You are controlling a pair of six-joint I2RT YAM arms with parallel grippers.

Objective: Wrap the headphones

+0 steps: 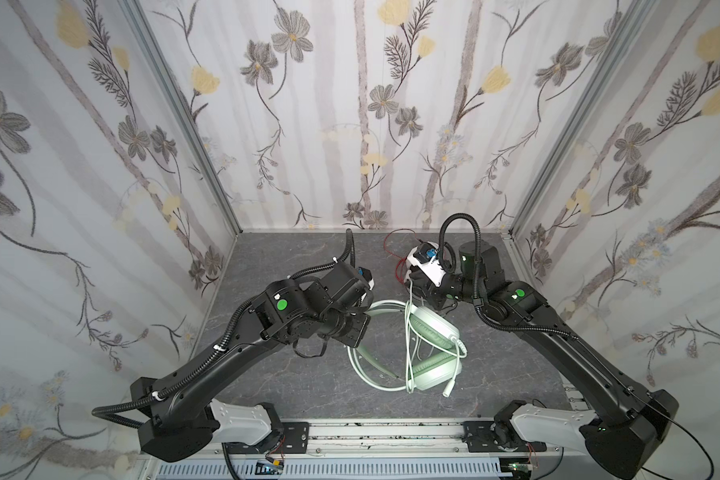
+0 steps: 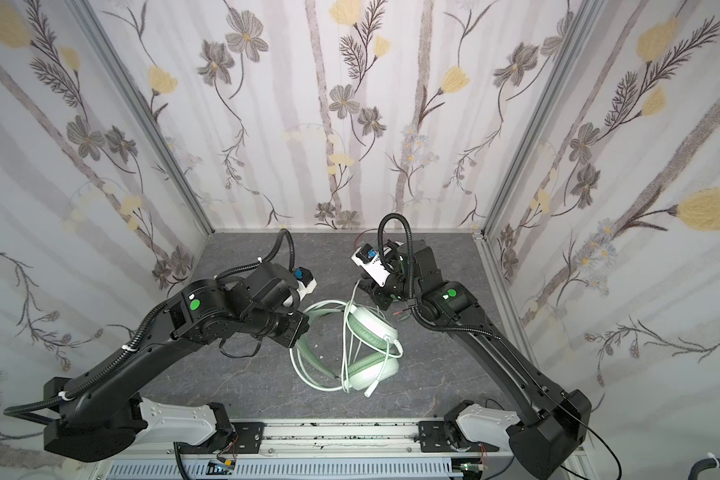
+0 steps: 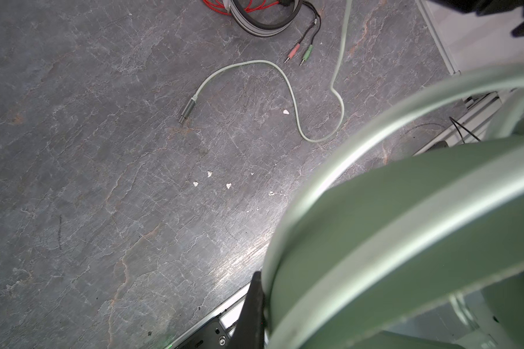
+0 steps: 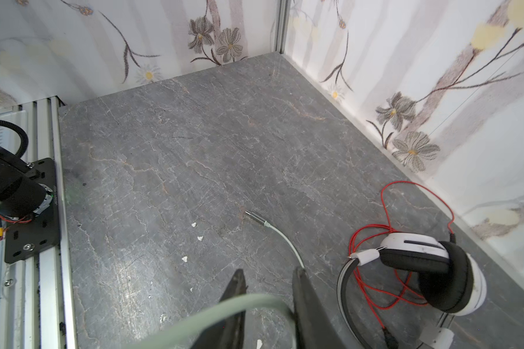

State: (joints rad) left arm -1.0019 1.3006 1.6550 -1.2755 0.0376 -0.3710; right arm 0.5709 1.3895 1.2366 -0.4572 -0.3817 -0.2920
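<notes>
my left gripper [image 1: 358, 332] is pressed together on the headband of the mint-green headset [image 1: 433, 332], mid tabletop [image 1: 287, 374]. my right gripper [image 4: 269, 272] stands partly spread, the pale green cord [image 4: 239, 305] crossing between its jaws. the white-and-black headset [image 4: 436, 272] lies near the far edge.

The mint-green headset [image 1: 431, 376] sits at the centre, cups [image 1: 431, 330] right and headband [image 1: 355, 365] left, pale cord [image 1: 409, 332] looped loosely over it; the white-and-black headset [image 4: 436, 272] lies farther back, thin red cord [image 4: 382, 198] tangled around it.
</notes>
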